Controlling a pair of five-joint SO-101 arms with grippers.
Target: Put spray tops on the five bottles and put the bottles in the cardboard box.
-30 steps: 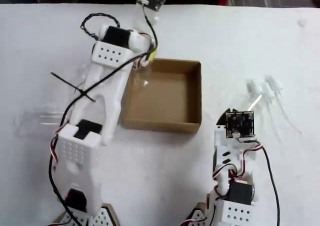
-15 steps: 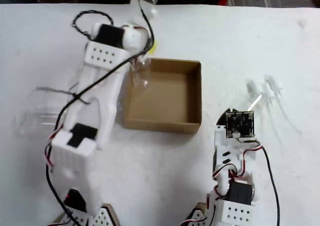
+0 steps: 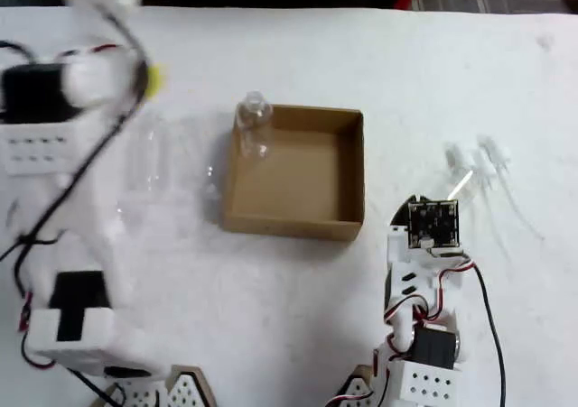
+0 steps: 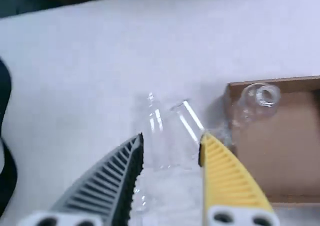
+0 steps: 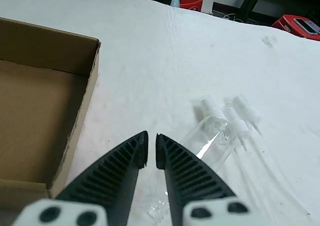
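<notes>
Clear uncapped bottle (image 4: 257, 98) is noted upright in the cardboard box (image 3: 289, 219), in the far corner on the left arm's side. Transparent lying bottles (image 4: 167, 131) are seen on the table (image 3: 271, 317) beside the box, under the left gripper (image 4: 170, 153), jaws spread. Right gripper (image 5: 151, 156): jaws nearly closed, nothing held. A lone bottle (image 5: 210, 136) lies by the white spray tops (image 5: 235, 113).

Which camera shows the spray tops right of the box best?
The right wrist view: the spray tops lie close ahead of the right gripper, heads and tubes distinct. The high view gives them as faint pale shapes right of the cardboard box. The left wrist view faces the box's other side.
</notes>
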